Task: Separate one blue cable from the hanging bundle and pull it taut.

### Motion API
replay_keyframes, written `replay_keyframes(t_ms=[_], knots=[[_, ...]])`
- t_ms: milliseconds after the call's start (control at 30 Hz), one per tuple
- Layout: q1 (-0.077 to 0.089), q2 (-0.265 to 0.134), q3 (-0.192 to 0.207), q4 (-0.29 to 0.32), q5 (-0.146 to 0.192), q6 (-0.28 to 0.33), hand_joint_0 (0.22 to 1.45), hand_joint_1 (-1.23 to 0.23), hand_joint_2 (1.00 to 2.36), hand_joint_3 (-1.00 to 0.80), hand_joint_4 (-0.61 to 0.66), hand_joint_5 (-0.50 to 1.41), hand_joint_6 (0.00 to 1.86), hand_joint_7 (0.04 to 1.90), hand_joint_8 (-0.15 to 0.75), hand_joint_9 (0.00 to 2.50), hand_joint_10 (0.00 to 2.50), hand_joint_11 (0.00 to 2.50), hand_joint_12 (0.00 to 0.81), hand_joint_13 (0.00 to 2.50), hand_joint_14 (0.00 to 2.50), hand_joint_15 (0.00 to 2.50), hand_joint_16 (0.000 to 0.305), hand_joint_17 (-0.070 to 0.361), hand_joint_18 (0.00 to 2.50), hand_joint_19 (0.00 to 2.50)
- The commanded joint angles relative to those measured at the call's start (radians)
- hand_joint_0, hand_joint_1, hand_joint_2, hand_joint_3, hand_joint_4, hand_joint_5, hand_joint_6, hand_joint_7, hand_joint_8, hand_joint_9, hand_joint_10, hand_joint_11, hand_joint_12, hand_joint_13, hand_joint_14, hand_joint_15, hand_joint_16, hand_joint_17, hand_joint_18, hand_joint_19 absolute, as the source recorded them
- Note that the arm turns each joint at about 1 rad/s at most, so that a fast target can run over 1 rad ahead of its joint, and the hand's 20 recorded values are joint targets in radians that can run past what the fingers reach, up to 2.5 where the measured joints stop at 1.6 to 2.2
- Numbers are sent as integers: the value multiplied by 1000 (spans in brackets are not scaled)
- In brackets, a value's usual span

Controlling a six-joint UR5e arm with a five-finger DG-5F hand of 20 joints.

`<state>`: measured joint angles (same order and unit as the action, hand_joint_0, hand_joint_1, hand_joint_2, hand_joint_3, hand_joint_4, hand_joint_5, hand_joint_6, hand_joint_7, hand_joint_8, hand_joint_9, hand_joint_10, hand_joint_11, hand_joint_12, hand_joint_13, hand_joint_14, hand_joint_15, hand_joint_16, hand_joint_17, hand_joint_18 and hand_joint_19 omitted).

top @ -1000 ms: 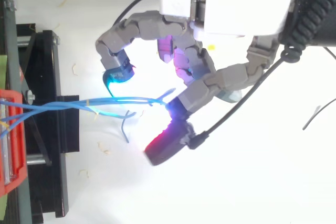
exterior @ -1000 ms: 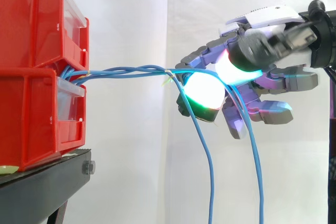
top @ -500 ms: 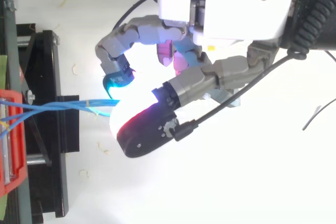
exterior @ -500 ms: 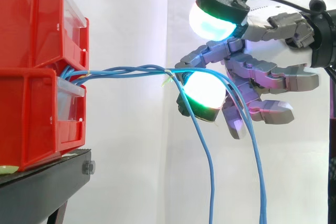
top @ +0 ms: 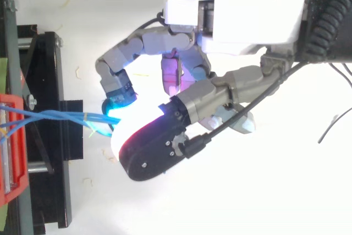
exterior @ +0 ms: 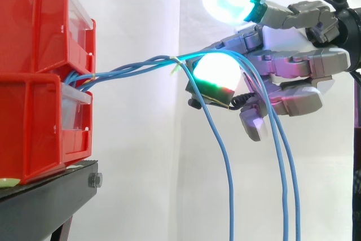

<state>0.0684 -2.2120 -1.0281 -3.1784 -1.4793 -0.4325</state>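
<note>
Bright, even light washes the plain white curtain [exterior: 141, 156] nearly shadowless. The robot hand [exterior: 293, 66] has glowing pads [exterior: 217, 71] that bloom into white glare; the black metal stand [exterior: 39, 207] at 7 o'clock sits dark.

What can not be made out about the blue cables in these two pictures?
Side view: the bottom edge cuts off the lower ends of the blue cables.
Side view: the red bins hide where the cables start.
Top view: the hand and its glow cover the cables beyond the stand, so single cables cannot be told apart.
</note>
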Motion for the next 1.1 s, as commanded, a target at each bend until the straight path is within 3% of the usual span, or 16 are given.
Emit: replay_keyframes(t_ms=[0, 233, 300, 433, 700, 933, 1067], knots=[[4, 0, 0, 0, 1, 37, 428, -477, 1000, -500, 127, 143, 502, 1327, 114, 2160, 25, 547, 324, 1634, 23, 798, 61, 137, 961, 686], [10, 0, -1, 0, 1, 54, 366, -537, 1000, -500, 183, 139, 503, 1307, 166, 2144, 22, 525, 355, 1640, 22, 765, 69, 156, 1028, 651], [10, 0, -1, 0, -1, 61, 414, -548, 1000, -500, 167, 141, 503, 1290, 148, 2143, 25, 535, 332, 1635, 20, 785, 64, 144, 985, 681], [13, 0, -1, 0, 1, 63, 567, -435, 1000, -500, 126, 139, 503, 1277, 78, 2178, 25, 539, 269, 1604, 25, 792, 49, 109, 895, 749], [13, 0, -3, -12, 1, 63, 701, -628, 1005, -438, 116, 138, 503, 1269, 85, 2165, 25, 578, 272, 1587, 25, 783, 46, 104, 899, 764], [14, 0, -3, -8, 5, 63, 713, -698, 1016, -296, 98, 137, 504, 1269, 111, 2146, 27, 612, 276, 1567, 24, 795, 46, 104, 899, 768], [14, 0, -1, -5, 17, 63, 698, -815, 1015, -291, 98, 135, 503, 1276, 135, 2123, 27, 644, 282, 1554, 26, 802, 47, 105, 893, 759]])
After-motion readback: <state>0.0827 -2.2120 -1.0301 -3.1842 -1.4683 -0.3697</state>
